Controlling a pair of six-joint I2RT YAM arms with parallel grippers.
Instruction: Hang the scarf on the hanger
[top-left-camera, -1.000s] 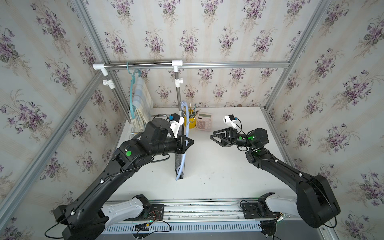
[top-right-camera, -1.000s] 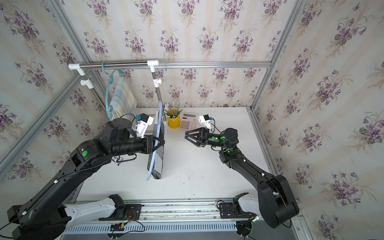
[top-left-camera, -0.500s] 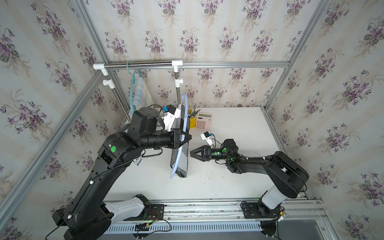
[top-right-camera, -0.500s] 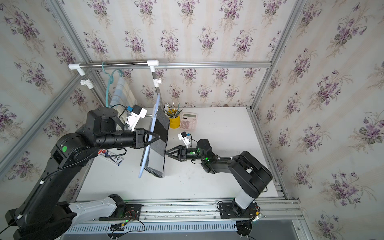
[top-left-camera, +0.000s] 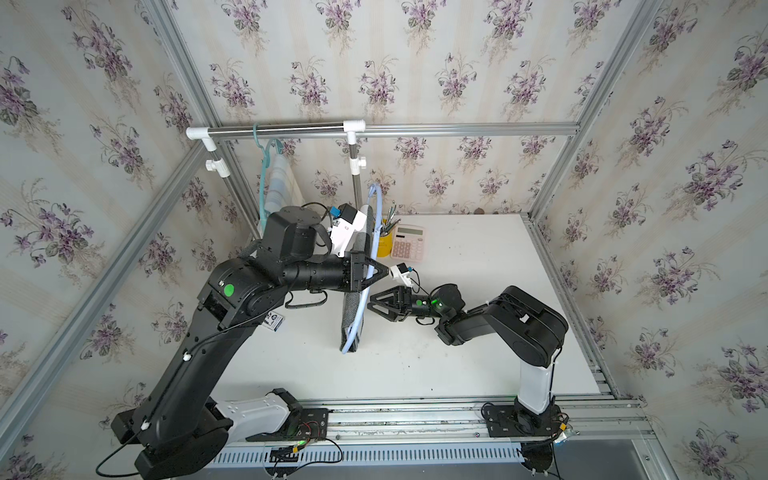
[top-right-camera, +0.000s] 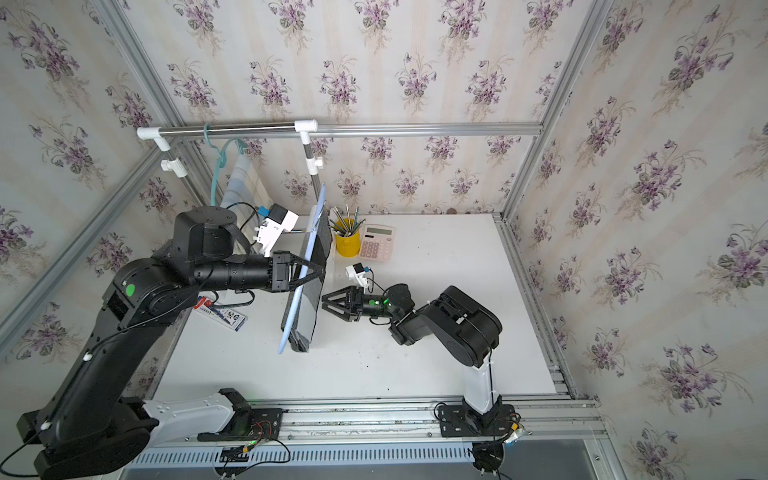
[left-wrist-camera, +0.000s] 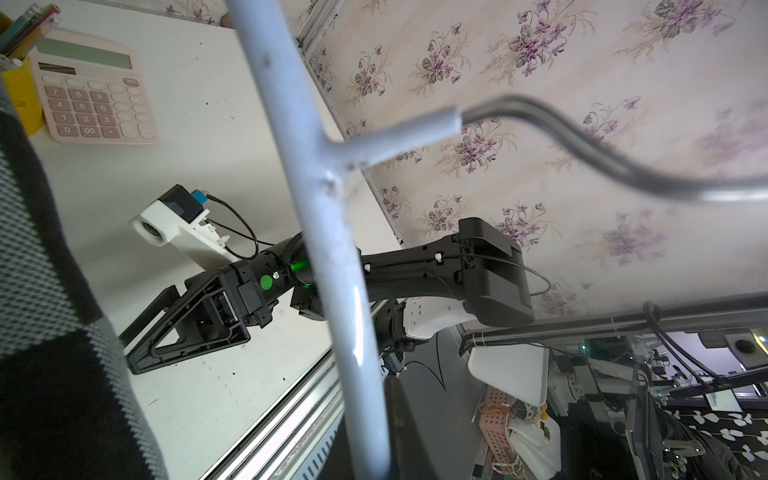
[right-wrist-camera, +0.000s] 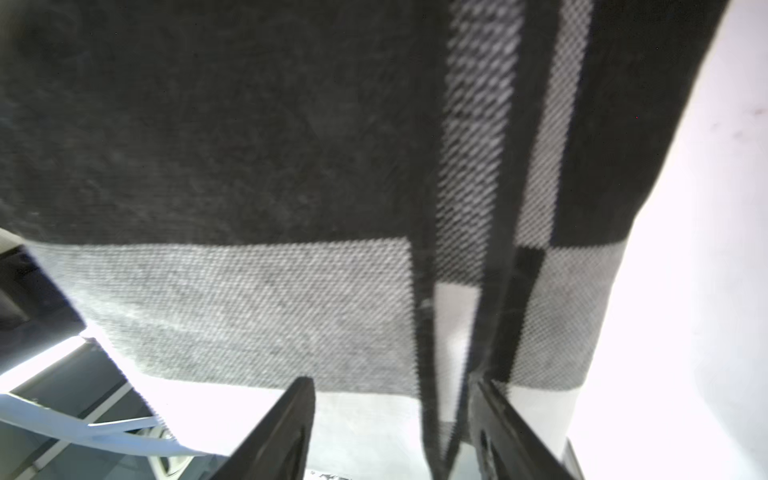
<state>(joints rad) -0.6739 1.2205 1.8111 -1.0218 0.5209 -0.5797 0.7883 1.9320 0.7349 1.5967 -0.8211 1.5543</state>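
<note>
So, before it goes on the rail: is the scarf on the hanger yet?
On: the scarf hangs draped over the blue hanger that the left gripper holds up.

Matte black over white base links (top-left-camera: 253, 411) — the left arm (top-left-camera: 195, 357) wore a green dot (top-left-camera: 227, 289), the right arm (top-left-camera: 528, 328) a glowing green light (top-left-camera: 434, 300). The left hand (top-left-camera: 379, 272) and right hand (top-left-camera: 371, 302) were black triangular frames carrying white camera mounts (top-left-camera: 347, 232).

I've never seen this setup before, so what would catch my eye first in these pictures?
A pale blue hanger with a dark checked scarf draped over it is held over the table by the shut left tool. The right tool gapes open beside the scarf's lower half. Behind, a teal hanger carrying striped cloth hangs from the steel rail.
</note>
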